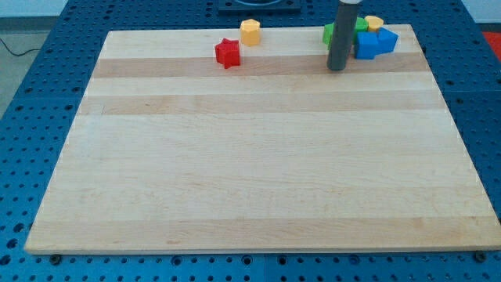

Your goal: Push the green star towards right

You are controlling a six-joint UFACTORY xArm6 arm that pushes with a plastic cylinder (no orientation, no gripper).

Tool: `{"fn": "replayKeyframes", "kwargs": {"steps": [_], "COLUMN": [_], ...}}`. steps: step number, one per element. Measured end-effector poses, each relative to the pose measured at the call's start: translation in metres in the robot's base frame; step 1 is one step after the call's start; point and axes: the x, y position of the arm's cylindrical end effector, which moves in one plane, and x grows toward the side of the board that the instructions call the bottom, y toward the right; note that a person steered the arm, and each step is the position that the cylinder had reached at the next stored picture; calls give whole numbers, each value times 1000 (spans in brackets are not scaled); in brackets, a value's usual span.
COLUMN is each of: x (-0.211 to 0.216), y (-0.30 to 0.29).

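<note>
The wooden board (258, 157) spans the view. My tip (337, 69) rests at the far right, partly hiding the green star (329, 34), just left of the blue blocks (374, 43) and yellow block (374, 23). There is no pincer, only a bare rod. Well left of the cluster sit the red star (228, 53) and yellow hexagonal block (250, 32). Pushing right risks jamming the cluster off the edge.

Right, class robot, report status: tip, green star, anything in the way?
My tip at the cluster's left. Green star partly hidden behind rod. Blue blocks crowd its right.
</note>
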Motion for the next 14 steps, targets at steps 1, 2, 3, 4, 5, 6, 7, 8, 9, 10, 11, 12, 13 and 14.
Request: {"fn": "replayKeyframes", "kwargs": {"steps": [1, 2, 3, 4, 5, 6, 7, 8, 9, 10, 11, 12, 13, 14], "x": [-17, -19, -6, -10, -38, -65, -72, -72, -73, -77, -81, -82, -82, -82], "y": [0, -1, -27, -76, -113, -118, -106, -94, -78, -60, -43, -27, -11, -23]}}
